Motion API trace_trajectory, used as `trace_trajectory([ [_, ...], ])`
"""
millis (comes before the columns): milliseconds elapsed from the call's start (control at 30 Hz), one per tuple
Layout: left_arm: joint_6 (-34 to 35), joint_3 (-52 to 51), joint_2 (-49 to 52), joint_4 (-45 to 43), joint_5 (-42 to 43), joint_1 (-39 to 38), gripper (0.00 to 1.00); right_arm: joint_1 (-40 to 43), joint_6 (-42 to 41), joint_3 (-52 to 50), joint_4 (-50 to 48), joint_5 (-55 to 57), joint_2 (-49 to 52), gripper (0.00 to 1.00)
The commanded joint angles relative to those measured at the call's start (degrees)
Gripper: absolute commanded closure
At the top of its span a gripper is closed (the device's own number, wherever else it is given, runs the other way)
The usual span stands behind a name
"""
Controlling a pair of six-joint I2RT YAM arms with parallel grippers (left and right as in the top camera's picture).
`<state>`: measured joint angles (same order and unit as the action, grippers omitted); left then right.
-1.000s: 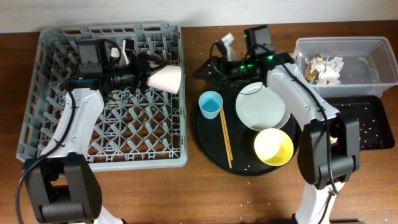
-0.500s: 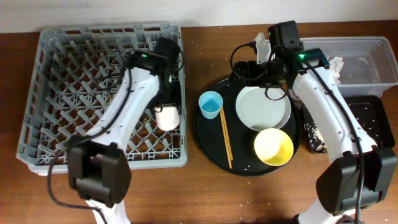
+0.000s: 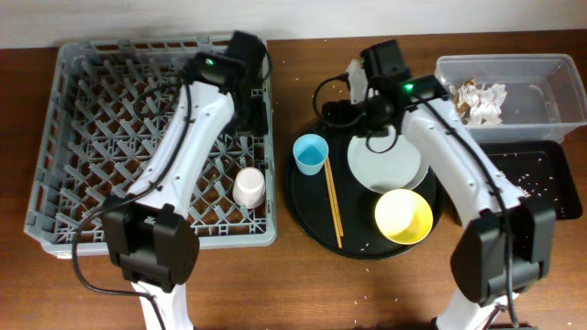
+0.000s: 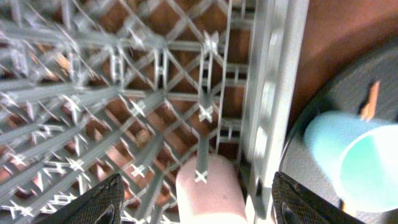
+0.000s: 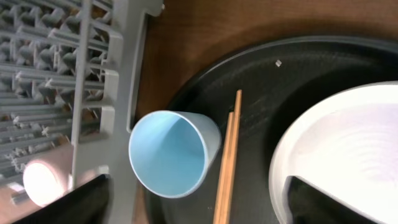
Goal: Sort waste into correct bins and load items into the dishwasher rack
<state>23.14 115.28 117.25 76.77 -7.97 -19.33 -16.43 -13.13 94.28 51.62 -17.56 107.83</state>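
The pink cup [image 3: 249, 186] sits in the rack [image 3: 92, 156], the napkin [image 3: 483, 99] in the clear tub [image 3: 543, 92]; both arms' jaws gape empty.

Overhead straight down, whole table [image 3: 286, 280], 2 wrist views close, downward, sharing blue cup [image 5: 169, 152], rack wall [image 4: 273, 74]

Left arm [image 3: 188, 137]: extends from the near table edge away and rightward, elbow straightened, wrist turned down.
Left gripper [image 3: 254, 112]: points downward; fingers [image 4: 93, 200] spread wide, holding nothing.
Right arm [image 3: 459, 165]: extends from the near edge away and leftward, wrist bent down.
Right gripper [image 3: 353, 117]: points downward; fingers [image 5: 74, 205] spread wide, holding nothing.
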Motion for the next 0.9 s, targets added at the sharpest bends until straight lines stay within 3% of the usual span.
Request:
trace_trajectory([
  [0,3.2,8.3,-0.2,-0.9,1.4,3.8,0.25,-2.2,-6.4,-0.4,-1.4,2.7,5.2,0.31],
  [67,3.2,8.5,-0.1,-3.7,7.9,6.9,0.25,-3.2,-7.3,-0.4,-1.3,3.1,9.0,0.55],
  [200,3.2,8.5,-0.1,-4.3,8.7,8.5,0.25,-3.5,-7.3,-0.5,-1.6,3.1,12.6,0.79],
  [233,3.2,8.5,-0.1,-4.3,8.7,8.5,0.25,-3.5,-7.3,-0.5,-1.6,3.1,12.7,0.94],
  [300,3.2,8.5,-0.1,-4.3,10.7,8.5,0.25,-3.1,-7.3,0.2,-1.4,2.1,12.4,0.96],
  [433,-7.3,8.5,-0.1,-4.3,37.5,11.0,0.18,6.1,-3.6,1.0,-4.1,-18.9,0.5,0.96],
  [567,-16.7,6.7,0.1,-7.6,66.5,16.3,0.16,10.8,-3.9,0.8,-16.5,-42.9,1.3,0.96],
  [600,-18.5,6.3,0.1,-8.0,71.5,16.8,0.13,10.7,-3.9,0.8,-19.1,-46.4,1.3,0.96],
  [633,-21.4,5.9,0.2,-9.1,78.0,16.9,0.01,10.7,-5.5,0.8,-21.3,-48.6,1.3,0.96],
  [767,-24.0,5.6,0.2,-9.9,81.4,16.9,0.01,8.4,-15.9,0.8,-36.6,-54.3,1.3,0.96],
  [867,-24.0,5.6,0.2,-9.9,82.3,15.4,0.01,3.7,-16.4,0.8,-39.9,-53.1,1.3,0.96],
])
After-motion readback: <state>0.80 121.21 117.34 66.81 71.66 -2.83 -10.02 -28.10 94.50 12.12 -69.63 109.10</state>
